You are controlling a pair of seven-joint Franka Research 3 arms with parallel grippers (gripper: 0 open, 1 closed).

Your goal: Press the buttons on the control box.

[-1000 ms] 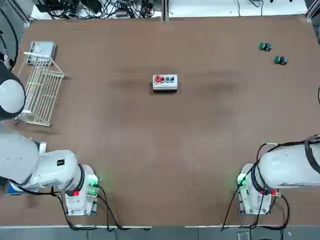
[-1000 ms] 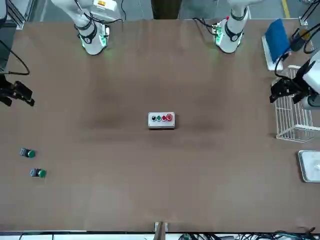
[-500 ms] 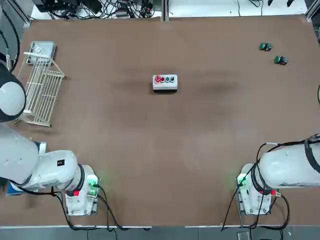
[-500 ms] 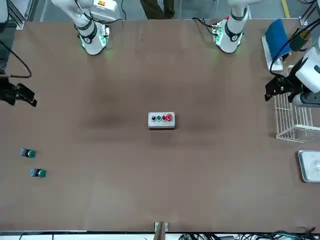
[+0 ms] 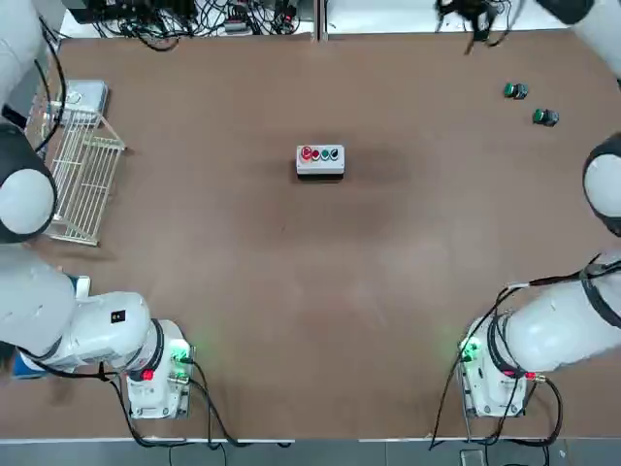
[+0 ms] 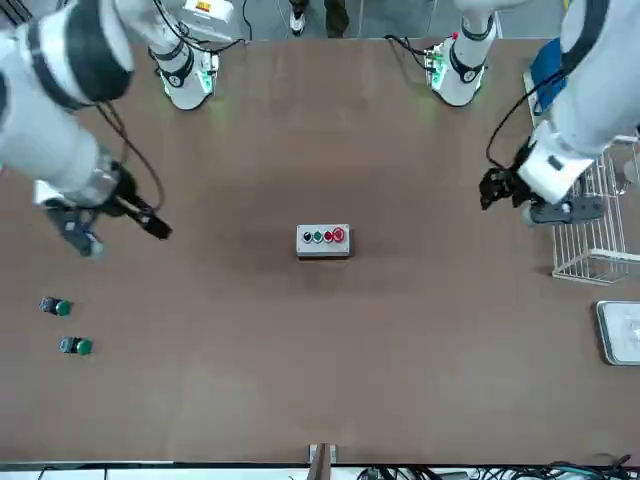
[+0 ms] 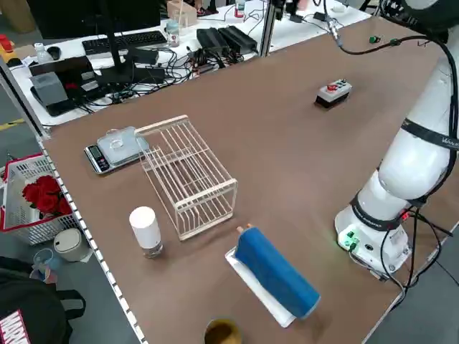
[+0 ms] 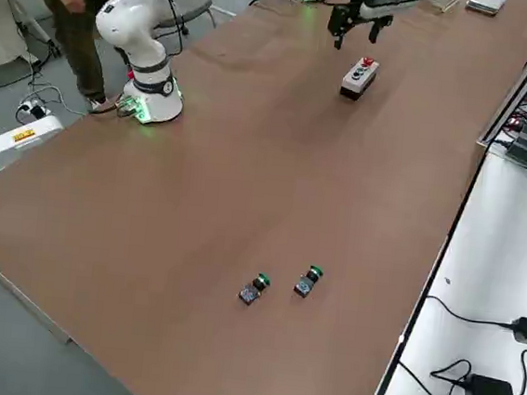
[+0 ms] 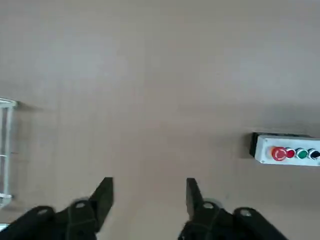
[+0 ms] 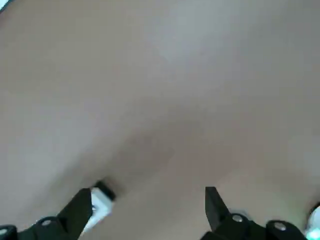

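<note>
The control box (image 5: 320, 161) sits mid-table, toward the far side, buttons (image 5: 321, 153) on top. Both claws hover apart from it, empty with fingers spread: left gripper (image 6: 497, 189), right gripper (image 6: 160, 229).

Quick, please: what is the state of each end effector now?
Left end effector: open, holding nothing.
Right end effector: open, holding nothing.

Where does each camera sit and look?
Top: overhead, looking down; control box, arm bases.
Front: across table, facing robot; both arms.
Left side: raised, diagonal; wire rack, one arm.
Right side: raised, diagonal; loose button parts, arms.
Left wrist: left gripper, open, control box beyond.
Right wrist: right gripper, open, over table.
Shared: control box, partly hidden in right wrist.
</note>
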